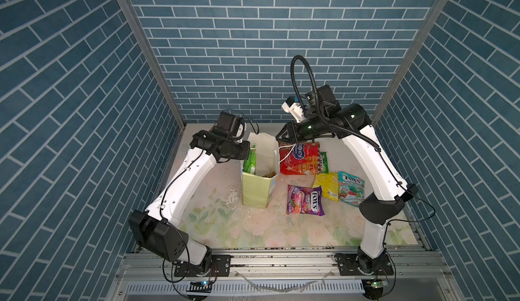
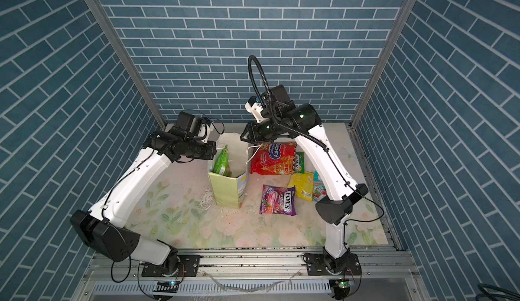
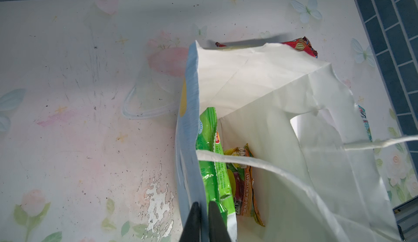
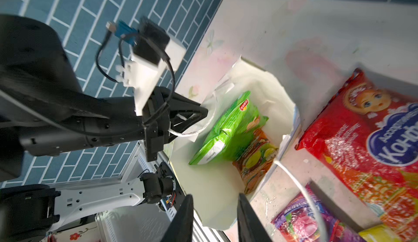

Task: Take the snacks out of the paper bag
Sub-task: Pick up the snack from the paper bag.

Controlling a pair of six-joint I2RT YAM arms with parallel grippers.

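Observation:
The paper bag [image 1: 257, 190] stands upright and open at the table's middle. My left gripper [image 3: 204, 207] is shut on its left wall at the rim [image 1: 247, 148]. Inside stand a green Lay's packet [image 3: 210, 161] and an orange Fox's packet [image 3: 244, 179], both also in the right wrist view, green [image 4: 228, 130] and orange [image 4: 255, 157]. My right gripper [image 4: 214, 196] hovers open over the bag's right rim [image 1: 281, 137] with nothing between its fingers. A white cord handle [image 4: 300, 188] hangs beside it.
Right of the bag lie five snacks: a large red packet [image 1: 299, 159], a small green one [image 1: 323, 163], a yellow one [image 1: 326, 185], a teal-white one [image 1: 350, 191] and a purple Fox's packet [image 1: 305, 201]. Blue brick walls close in the back and both sides.

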